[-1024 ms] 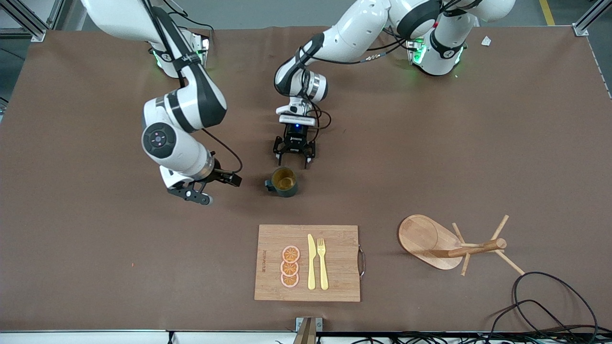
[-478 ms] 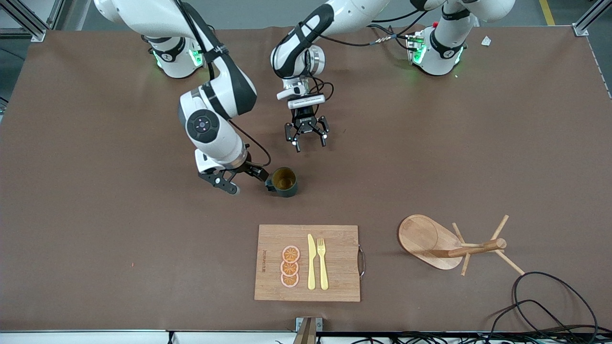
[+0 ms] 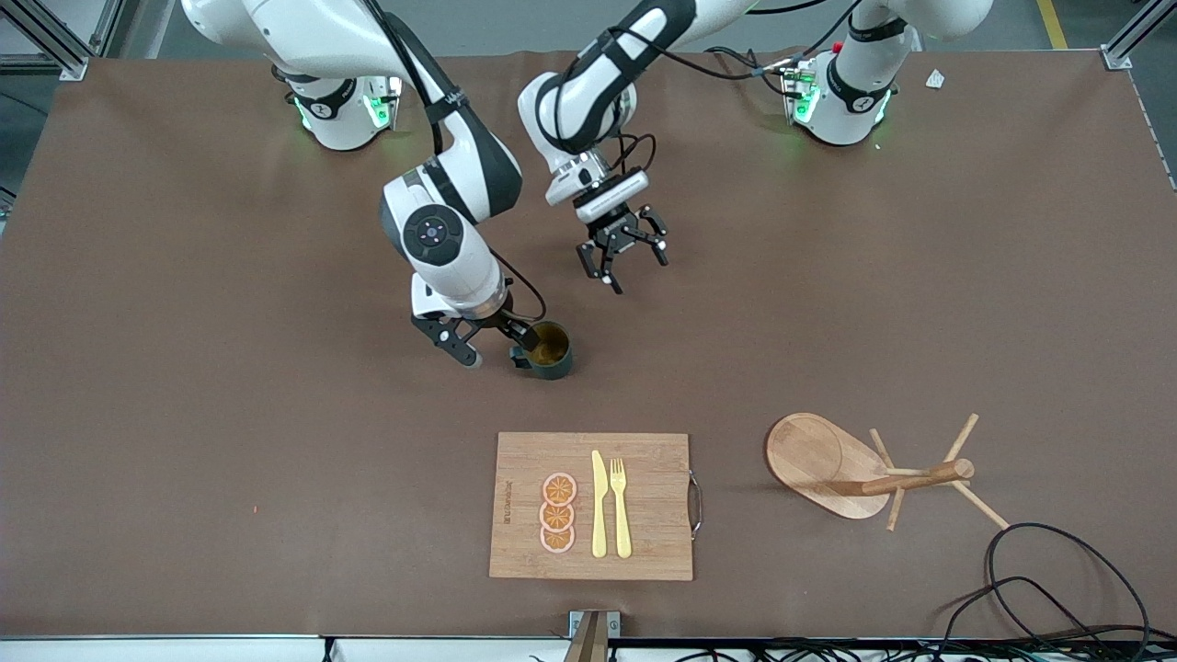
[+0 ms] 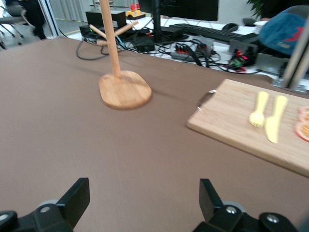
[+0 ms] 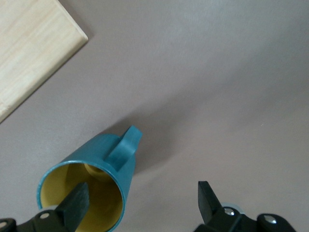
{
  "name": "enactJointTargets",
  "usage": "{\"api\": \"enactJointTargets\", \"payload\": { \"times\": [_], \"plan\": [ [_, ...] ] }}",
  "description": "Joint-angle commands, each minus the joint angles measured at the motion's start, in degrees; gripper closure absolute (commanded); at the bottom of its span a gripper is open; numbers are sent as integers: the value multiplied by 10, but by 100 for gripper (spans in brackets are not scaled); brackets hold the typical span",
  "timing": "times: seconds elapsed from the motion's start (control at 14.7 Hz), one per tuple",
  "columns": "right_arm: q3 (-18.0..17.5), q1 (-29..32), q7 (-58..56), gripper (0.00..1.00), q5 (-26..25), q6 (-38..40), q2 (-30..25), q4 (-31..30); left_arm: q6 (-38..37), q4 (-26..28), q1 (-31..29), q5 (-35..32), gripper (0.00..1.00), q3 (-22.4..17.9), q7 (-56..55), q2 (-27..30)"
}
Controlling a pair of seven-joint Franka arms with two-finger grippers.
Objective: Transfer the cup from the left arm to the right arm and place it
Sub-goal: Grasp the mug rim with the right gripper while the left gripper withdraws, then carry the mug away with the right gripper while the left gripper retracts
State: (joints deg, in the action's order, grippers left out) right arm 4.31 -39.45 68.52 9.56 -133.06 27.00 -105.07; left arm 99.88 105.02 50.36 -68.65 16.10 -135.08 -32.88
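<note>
I see the small dark teal cylindrical mug (image 3: 546, 350) standing upright, mouth up, near the middle of the brown table (image 3: 184, 414).
Its yellow inside looks empty; its thin loop handle (image 5: 123, 147) points toward the right arm's end. My right gripper (image 3: 491, 337) is spread over the handle-side wall, one finger (image 5: 75, 204) above the mouth. My left gripper (image 3: 633, 260) hangs spread over bare table. I can read no lettering.

Upright teal cup (image 3: 546, 350) on table.
</note>
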Motion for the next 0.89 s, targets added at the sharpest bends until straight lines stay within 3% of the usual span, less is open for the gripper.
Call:
{"api": "enactJointTargets", "payload": {
  "times": [0.0,0.2,0.41,0.68,0.75,0.82],
  "plan": [
    [4,-11,19,0,11,-11,15,4,-1,11,-52,32,0,3,91,33],
    [4,-20,28,3,17,-30,27,6,-1,-30,-93,62,0,3,183,44],
    [4,-27,30,21,49,-33,32,10,-1,-81,-143,119,0,3,285,65],
    [4,-31,43,85,52,-32,32,10,0,-119,-210,222,0,4,444,115],
    [4,-31,49,97,52,-31,32,10,0,-126,-227,249,0,4,487,128],
    [4,-27,50,100,51,-26,32,10,0,-134,-242,278,1,4,526,140]
  ]
}}
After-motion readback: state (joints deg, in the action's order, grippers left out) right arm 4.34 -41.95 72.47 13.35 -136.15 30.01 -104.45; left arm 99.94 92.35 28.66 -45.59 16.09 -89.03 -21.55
